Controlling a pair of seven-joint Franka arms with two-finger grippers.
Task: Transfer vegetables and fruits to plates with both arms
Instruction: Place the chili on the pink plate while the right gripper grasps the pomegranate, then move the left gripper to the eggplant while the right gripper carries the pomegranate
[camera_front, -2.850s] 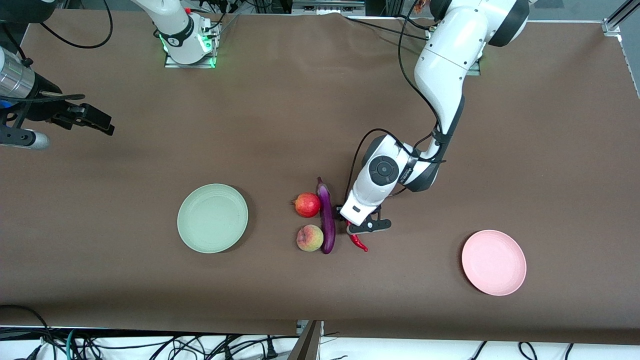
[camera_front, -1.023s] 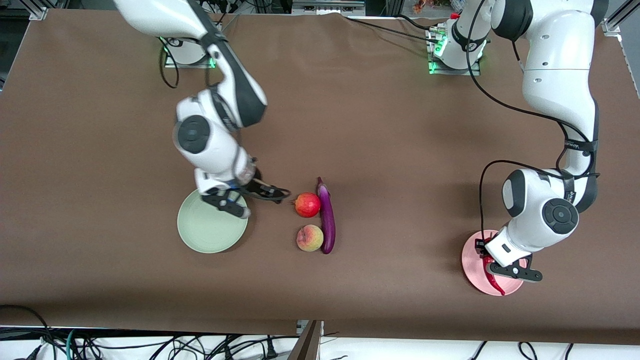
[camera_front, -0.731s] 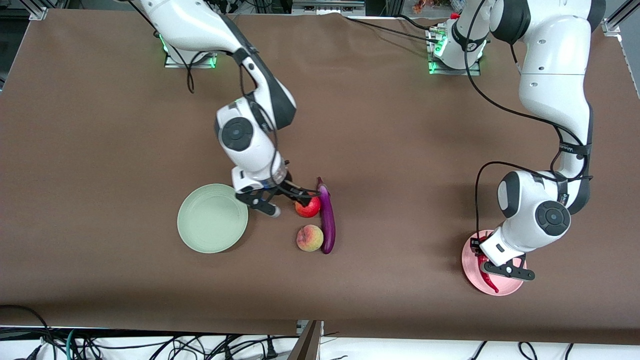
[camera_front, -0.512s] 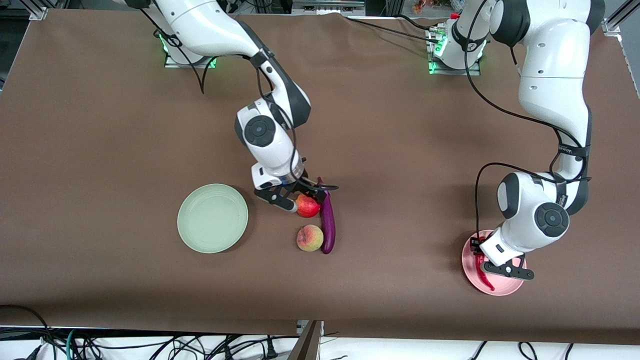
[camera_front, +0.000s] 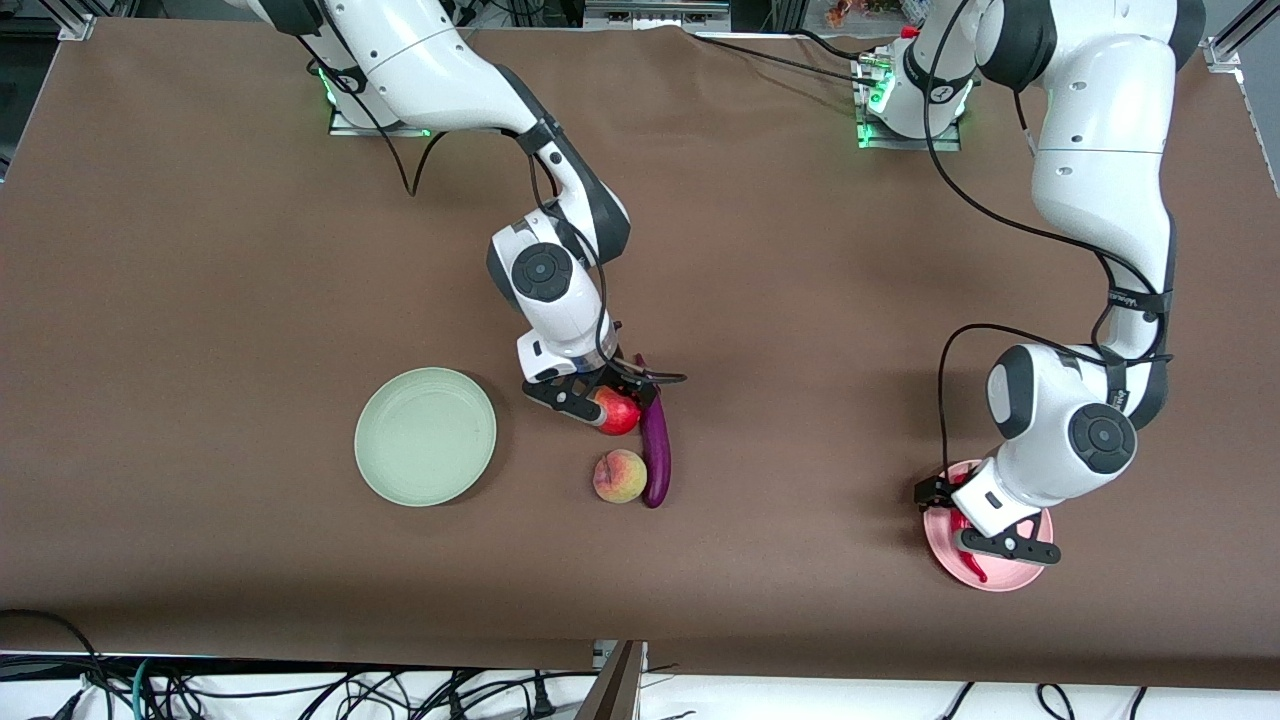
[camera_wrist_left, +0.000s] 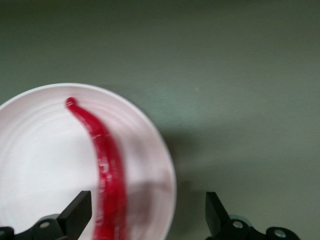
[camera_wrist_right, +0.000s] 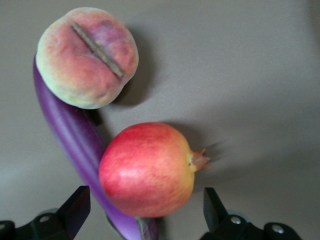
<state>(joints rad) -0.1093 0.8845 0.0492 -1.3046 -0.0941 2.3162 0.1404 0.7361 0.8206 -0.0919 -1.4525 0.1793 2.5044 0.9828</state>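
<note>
On the pink plate (camera_front: 1020, 578), toward the left arm's end of the table, lies the chili (camera_wrist_left: 102, 160), stretched across the dish. The left gripper (camera_wrist_left: 145, 217) hangs just over it with its fingers spread and nothing between them, so I judge this first transfer done: one of four items is delivered.

Three items are left, all on the table near its middle. The pomegranate (camera_wrist_right: 147, 170) sits touching the eggplant (camera_front: 655, 450) on the side toward the right arm's end, and the peach (camera_front: 620, 476) rests against the same side of the eggplant, nearer the front camera. The right gripper (camera_wrist_right: 145, 215) is low over the pomegranate, fingers wide apart and straddling it; in the right wrist view the fruit fills the gap but neither finger seems to press it, so it is not yet gripped.

The green plate (camera_front: 425, 436) sits toward the right arm's end, apart from the cluster, with nothing on it. My reading is that the pomegranate pickup is the step in hand, and that the peach and eggplant remain to be moved after it.
</note>
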